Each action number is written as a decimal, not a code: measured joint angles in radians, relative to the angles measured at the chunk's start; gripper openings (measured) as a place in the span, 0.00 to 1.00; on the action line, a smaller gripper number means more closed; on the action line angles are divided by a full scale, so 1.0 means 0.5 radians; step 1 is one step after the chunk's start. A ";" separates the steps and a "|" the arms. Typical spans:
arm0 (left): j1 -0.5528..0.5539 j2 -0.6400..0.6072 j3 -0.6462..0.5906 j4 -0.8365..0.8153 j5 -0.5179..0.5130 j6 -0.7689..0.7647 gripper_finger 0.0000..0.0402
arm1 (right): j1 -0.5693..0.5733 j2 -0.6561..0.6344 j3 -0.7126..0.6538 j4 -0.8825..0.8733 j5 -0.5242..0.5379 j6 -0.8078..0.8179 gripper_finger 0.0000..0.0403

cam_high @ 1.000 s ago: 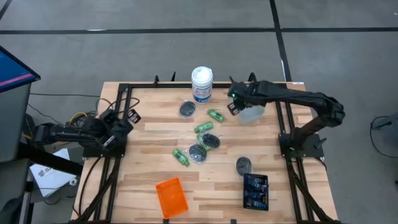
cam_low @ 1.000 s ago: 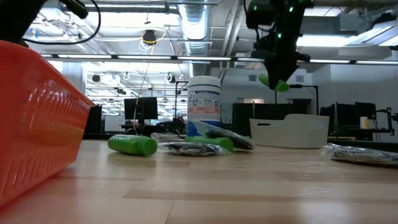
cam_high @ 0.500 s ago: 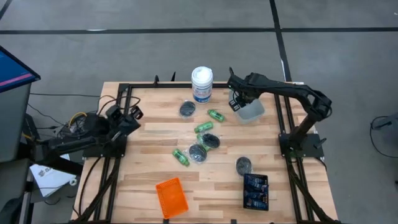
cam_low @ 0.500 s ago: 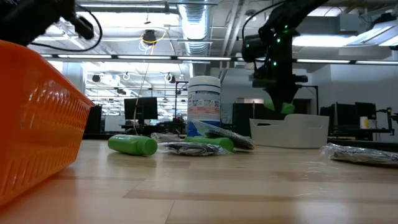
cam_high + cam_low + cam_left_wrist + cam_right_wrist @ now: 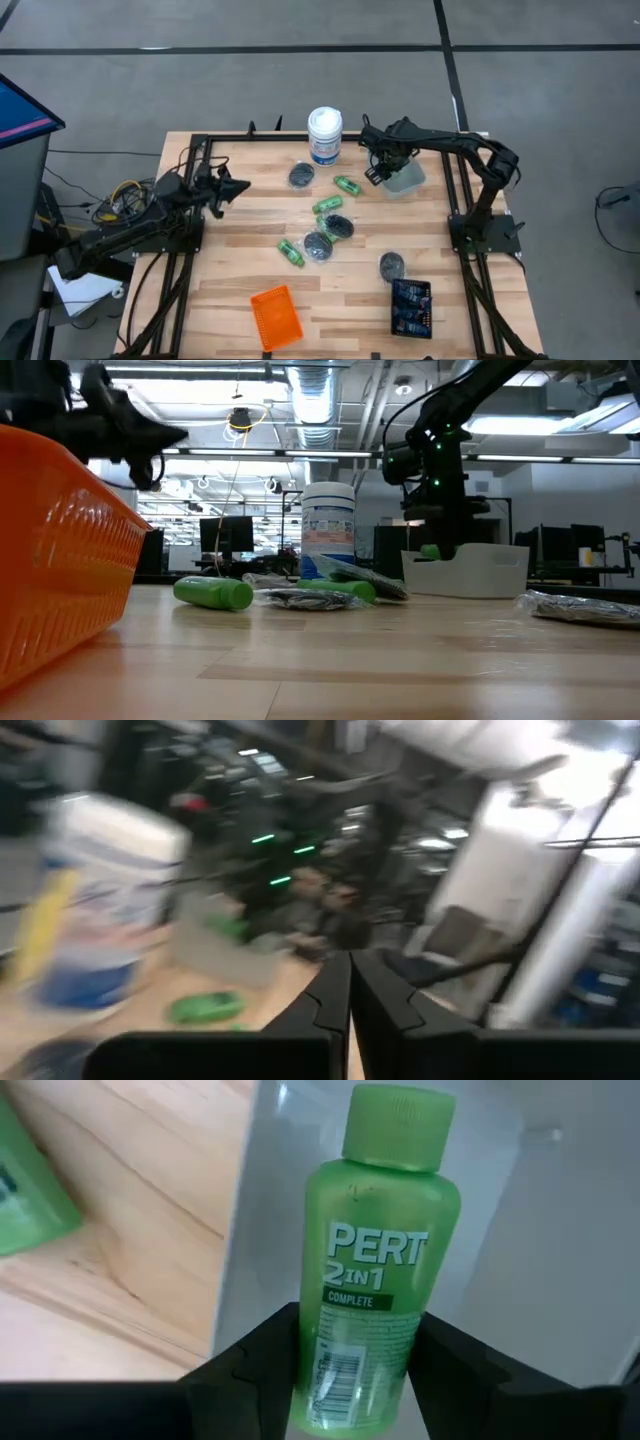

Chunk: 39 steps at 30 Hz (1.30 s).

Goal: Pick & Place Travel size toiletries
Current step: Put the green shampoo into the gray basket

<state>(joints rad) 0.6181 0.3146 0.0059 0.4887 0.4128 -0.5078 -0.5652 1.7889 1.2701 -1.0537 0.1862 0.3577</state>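
From above, the right end effector (image 5: 377,172) sits at the near-left edge of the clear tray (image 5: 406,180), toward one o'clock on the wooden surface (image 5: 240,270), presumably because that tray is where the toiletries are being gathered; the left end effector (image 5: 232,186) hangs over the nine o'clock edge, reaching toward the middle. The remaining items lie loose around the centre: green bottles (image 5: 347,185), wrapped grey pucks (image 5: 301,175), and dark blue tubes in the black tray (image 5: 412,306) at five o'clock, with the orange tray (image 5: 275,317) at six o'clock and the white canister (image 5: 324,134) at twelve (not part of the job). At table height, the right end effector (image 5: 432,550) hangs low just beside the clear tray's (image 5: 480,570) wall with a green bottle (image 5: 430,550) at its tip, low enough that a release should drop it gently. The left wrist view, blurred, shows its fingers (image 5: 325,1005) pressed together, holding nothing. The right wrist view shows the green bottle (image 5: 385,1280) clamped between both fingers (image 5: 250,1365) around its lower body, cap pointing forward over the tray's pale floor (image 5: 540,1260), so the cap end leads into the tray.
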 joint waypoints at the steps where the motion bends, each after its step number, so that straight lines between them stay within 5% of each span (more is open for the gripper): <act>1: -0.004 0.001 0.000 -0.060 -0.066 0.023 0.00 | 0.001 0.000 0.000 0.007 -0.006 0.001 0.42; 12: -0.158 -0.002 0.001 -0.429 -0.395 0.216 0.00 | 0.002 -0.005 0.000 -0.010 -0.010 0.011 0.57; 21: -0.511 -0.067 0.000 -0.454 -0.748 0.284 0.00 | 0.067 -0.032 0.000 -0.019 -0.140 -0.053 0.57; 31: -0.786 -0.613 0.000 -0.717 -0.829 0.327 0.00 | 0.182 -0.489 0.000 -0.011 -0.143 0.001 0.55; 39: -0.796 -0.622 0.003 -0.892 -1.124 0.358 0.00 | 0.420 -0.847 0.001 0.349 -0.139 0.098 0.55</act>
<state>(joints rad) 0.2199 0.0036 0.0074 0.0425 -0.1491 -0.3289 -0.3551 1.3655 1.2705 -0.8794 0.1167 0.4067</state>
